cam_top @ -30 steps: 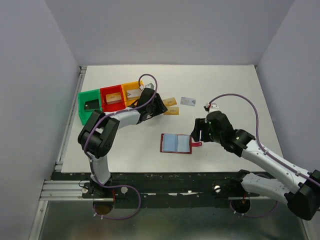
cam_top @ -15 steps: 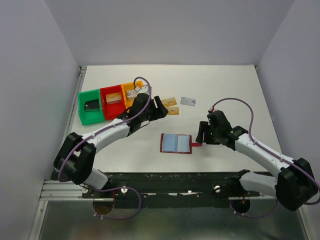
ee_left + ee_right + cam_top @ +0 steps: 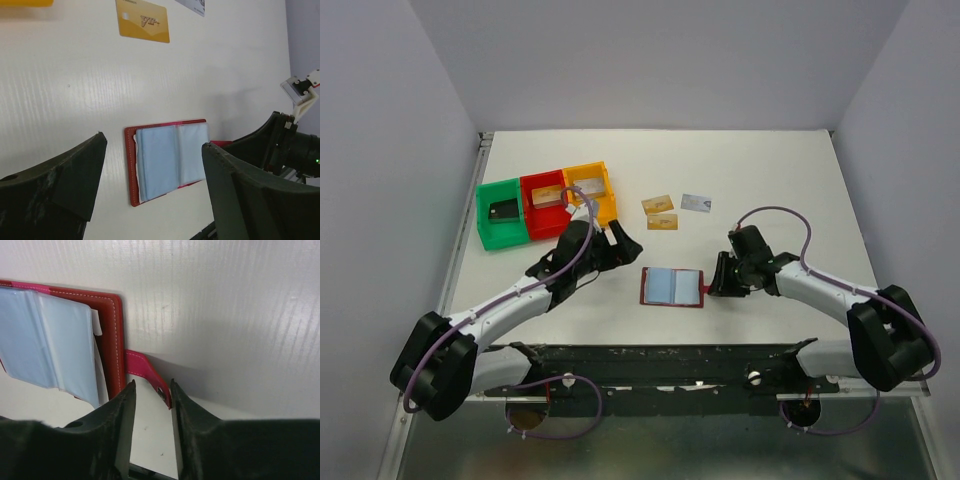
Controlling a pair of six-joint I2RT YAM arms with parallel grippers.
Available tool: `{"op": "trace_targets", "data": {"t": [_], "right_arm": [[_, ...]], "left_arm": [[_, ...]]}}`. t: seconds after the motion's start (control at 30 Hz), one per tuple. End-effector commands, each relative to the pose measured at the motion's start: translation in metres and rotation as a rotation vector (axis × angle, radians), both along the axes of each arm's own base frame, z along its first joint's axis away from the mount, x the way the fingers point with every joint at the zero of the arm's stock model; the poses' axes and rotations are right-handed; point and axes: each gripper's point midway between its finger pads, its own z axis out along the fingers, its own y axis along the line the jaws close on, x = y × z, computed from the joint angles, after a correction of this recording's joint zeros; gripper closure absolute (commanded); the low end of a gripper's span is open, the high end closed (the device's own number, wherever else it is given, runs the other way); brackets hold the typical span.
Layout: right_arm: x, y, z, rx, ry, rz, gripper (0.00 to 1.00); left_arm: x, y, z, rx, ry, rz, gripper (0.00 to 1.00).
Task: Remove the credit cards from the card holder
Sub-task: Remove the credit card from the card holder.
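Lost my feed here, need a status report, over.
Left gripper open, near card holder. Right gripper narrow, snap tab between its fingers, grip unclear. Card holder flat, open. Nothing in the way.

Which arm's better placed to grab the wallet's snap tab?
Right, likely. The right pincer straddles the small red snap tab of the open dark red bifold wallet; the left pincer hangs open off the opposite side.

Slanted lettering that looks like "VIP" marks the gold card (image 3: 142,21); the silver card's (image 3: 192,6) print is unreadable.
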Motion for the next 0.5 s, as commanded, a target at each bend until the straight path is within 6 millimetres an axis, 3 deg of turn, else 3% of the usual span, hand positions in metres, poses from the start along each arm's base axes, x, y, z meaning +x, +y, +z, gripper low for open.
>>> {"op": "trace_targets", "data": {"t": [0.0, 0.13, 0.33, 0.47], "right_arm": [[0.008, 0.006, -0.005, 0.024, 0.0, -0.003, 0.65], [0.011, 0.006, -0.006, 0.017, -0.005, 0.004, 0.74], [0.009, 0.015, 0.008, 0.08, -0.046, 0.036, 0.99], [0.001, 0.02, 0.021, 0.136, -0.075, 0.074, 1.0]], "left_arm": [[-0.015, -0.014, -0.005, -0.028, 0.013, -0.085, 0.15], [-0.022, -0.02, -0.012, -0.021, 0.025, -0.122, 0.25], [-0.029, -0.028, -0.018, 0.033, 0.029, -0.182, 0.35], [-0.032, -0.041, -0.025, 0.038, 0.054, -0.242, 0.44]]}}
